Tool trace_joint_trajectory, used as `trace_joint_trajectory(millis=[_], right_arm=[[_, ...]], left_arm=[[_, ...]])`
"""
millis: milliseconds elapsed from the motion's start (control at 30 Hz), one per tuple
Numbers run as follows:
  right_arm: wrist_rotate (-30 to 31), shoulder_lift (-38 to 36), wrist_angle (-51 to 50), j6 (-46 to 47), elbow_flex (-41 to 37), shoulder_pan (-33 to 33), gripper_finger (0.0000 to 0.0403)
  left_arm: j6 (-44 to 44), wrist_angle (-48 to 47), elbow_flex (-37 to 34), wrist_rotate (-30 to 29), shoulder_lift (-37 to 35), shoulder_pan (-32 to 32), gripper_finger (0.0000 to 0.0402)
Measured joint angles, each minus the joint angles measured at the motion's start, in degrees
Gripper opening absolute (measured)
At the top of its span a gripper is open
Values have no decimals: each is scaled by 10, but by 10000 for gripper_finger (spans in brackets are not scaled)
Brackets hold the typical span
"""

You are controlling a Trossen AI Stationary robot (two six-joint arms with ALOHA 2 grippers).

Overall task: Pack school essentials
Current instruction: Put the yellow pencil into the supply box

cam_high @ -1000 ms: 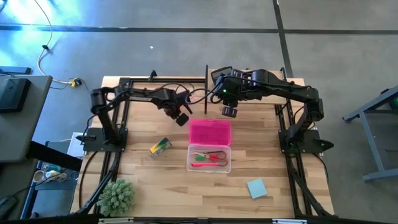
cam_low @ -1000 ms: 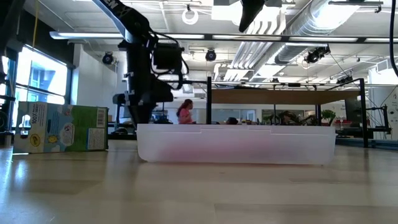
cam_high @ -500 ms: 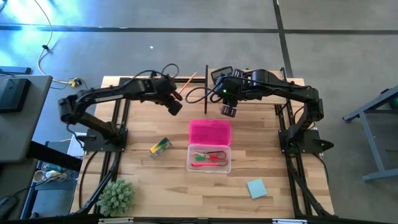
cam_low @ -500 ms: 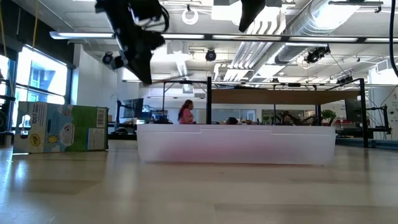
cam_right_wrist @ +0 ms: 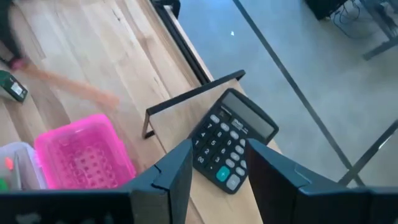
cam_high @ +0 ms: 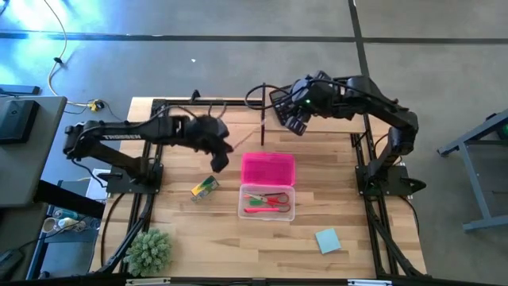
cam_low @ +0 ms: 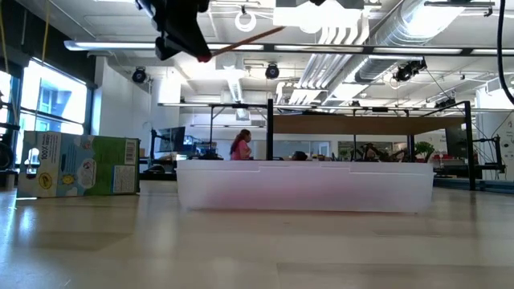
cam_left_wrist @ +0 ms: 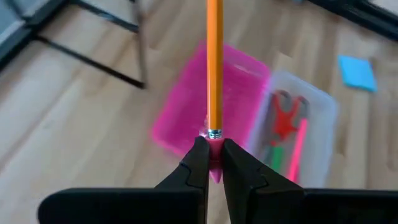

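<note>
Left wrist view: orange pencil (cam_left_wrist: 214, 62) (eraser-gripped) pointing seemingly forward.

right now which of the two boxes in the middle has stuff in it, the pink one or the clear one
The clear box: it holds the red-handled scissors and a pink-red marker. The pink box beside it, toward the arms' bases, shows nothing inside.

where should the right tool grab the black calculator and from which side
Across its two long edges, coming straight down from above. The black calculator lies flat, keys up, on the raised shelf behind the pink lid, so only its thin sides offer a hold. The right tool hovers part open well above it; it likely needs to open wider, line up across the narrower width and descend.
</note>
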Motion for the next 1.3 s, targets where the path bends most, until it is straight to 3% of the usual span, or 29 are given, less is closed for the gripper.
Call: trace_joint_trajectory(millis=[233,500,867,1300], right_arm=[[-13,1,-18,32,4,0,138],[-52,3,-19,62,4,11,138],[-52,3,-27,93,4,58,138],[-49,3,-27,119,4,107,138]], left_arm=[[-10,59,0,0,39,-102,15],[-10,125,0,-2,123,-170,15],[-14,149,0,7,221,-193,21],[-10,151,0,37,269,-193,28]])
